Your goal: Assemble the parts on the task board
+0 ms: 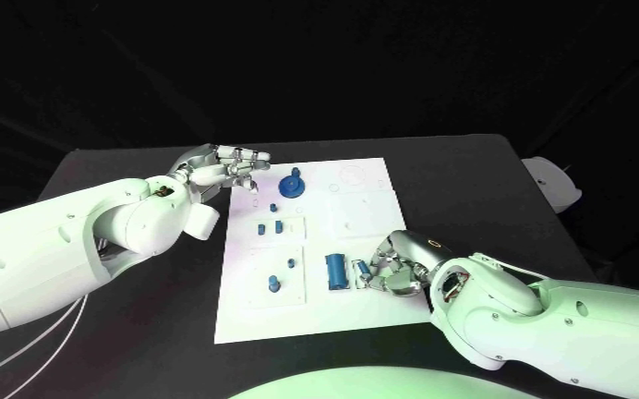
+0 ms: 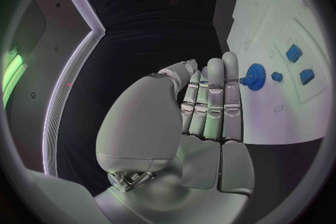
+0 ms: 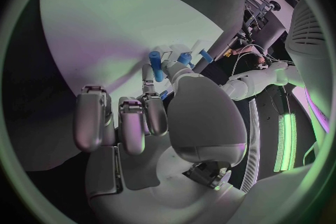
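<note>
The white task board [image 1: 357,233] lies mid-table. On it are a blue gear [image 1: 293,182], a blue block [image 1: 336,270] and several small blue pegs [image 1: 274,282]. My right hand [image 1: 395,270] hovers at the board's near right and pinches a small blue peg [image 1: 359,272] beside the block; the right wrist view shows that peg [image 3: 155,65] at the fingertips [image 3: 147,75]. My left hand [image 1: 226,166] hovers at the board's far left corner, fingers straight and side by side, holding nothing. From the left wrist view the gear [image 2: 254,75] lies just beyond the left hand's fingertips [image 2: 223,70].
The black table [image 1: 466,177] surrounds the board. Pale square outlines [image 1: 357,214] mark the board's right half. Two small blue pieces [image 1: 268,227] sit in a square at the board's left. A white object [image 1: 553,182] stands at the table's right edge.
</note>
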